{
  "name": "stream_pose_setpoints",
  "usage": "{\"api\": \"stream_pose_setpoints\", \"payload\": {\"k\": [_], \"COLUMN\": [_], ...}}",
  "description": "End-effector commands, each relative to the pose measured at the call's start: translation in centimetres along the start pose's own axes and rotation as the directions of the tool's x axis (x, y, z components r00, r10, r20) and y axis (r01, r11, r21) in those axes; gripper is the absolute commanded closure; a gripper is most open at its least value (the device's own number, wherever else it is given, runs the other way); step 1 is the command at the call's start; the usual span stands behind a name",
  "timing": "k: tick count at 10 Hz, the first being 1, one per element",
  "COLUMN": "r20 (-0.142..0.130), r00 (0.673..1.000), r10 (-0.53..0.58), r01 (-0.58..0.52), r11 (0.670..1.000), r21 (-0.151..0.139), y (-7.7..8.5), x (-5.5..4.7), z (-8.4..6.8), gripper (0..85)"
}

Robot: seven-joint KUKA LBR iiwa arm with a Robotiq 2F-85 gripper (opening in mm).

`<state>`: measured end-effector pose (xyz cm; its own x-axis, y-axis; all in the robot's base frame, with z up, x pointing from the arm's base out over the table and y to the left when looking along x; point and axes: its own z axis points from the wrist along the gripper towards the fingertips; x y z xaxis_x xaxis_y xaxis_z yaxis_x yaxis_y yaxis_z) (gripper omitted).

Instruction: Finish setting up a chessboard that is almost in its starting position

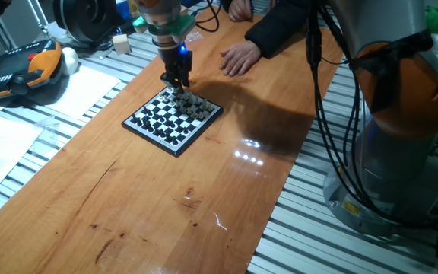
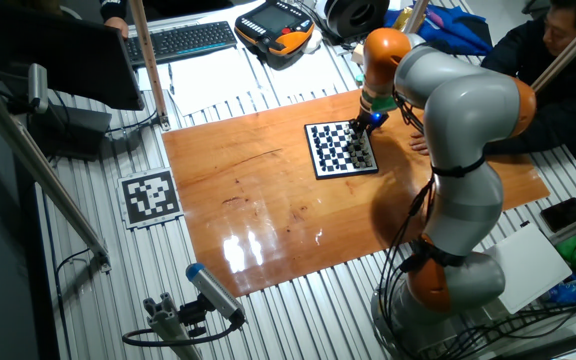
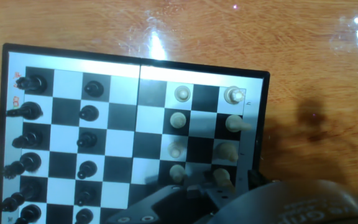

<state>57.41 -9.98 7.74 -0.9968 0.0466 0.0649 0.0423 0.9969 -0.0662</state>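
The chessboard (image 1: 150, 140) lies on the wooden table, a small black-rimmed board with tiny pieces. My gripper (image 1: 178, 85) is above its far corner, fingertips just over the pieces. In the other fixed view the gripper (image 2: 361, 128) is at the board's (image 2: 348, 174) right edge. The hand view shows the chessboard (image 3: 73, 52) with black pieces (image 3: 86, 112) in two columns on the left and white pieces (image 3: 179, 118) on the right. A white piece (image 3: 222, 177) stands right at my gripper (image 3: 224, 186) at the bottom edge. The fingers' spacing is unclear.
A person's hand (image 1: 240, 57) rests on the table just behind the board. A teach pendant (image 1: 21, 70) and papers (image 1: 6, 137) lie at the left. The arm's base (image 1: 390, 152) with hanging cables stands at the right. A printed marker tag (image 2: 149, 196) lies off the tabletop.
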Motion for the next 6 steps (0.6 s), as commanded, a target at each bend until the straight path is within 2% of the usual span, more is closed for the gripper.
{"api": "stream_pose_setpoints", "payload": {"k": [1, 3, 4, 5, 6], "r20": [-0.007, -0.011, -0.01, -0.004, -0.005], "r00": [1.0, 1.0, 1.0, 1.0, 1.0], "r10": [0.005, 0.009, 0.003, -0.007, -0.011], "r01": [-0.005, -0.009, -0.003, 0.007, 0.011], "r11": [1.0, 1.0, 1.0, 1.0, 0.999], "r21": [0.0, 0.0, -0.008, -0.017, -0.048], "y": [0.2, 0.8, 0.9, 0.9, 0.8], "x": [0.0, 0.4, 0.5, 0.7, 0.9], "z": [-0.7, -2.7, -3.3, -3.7, -4.0], "gripper": [51.0, 51.0, 68.0, 68.0, 85.0]}}
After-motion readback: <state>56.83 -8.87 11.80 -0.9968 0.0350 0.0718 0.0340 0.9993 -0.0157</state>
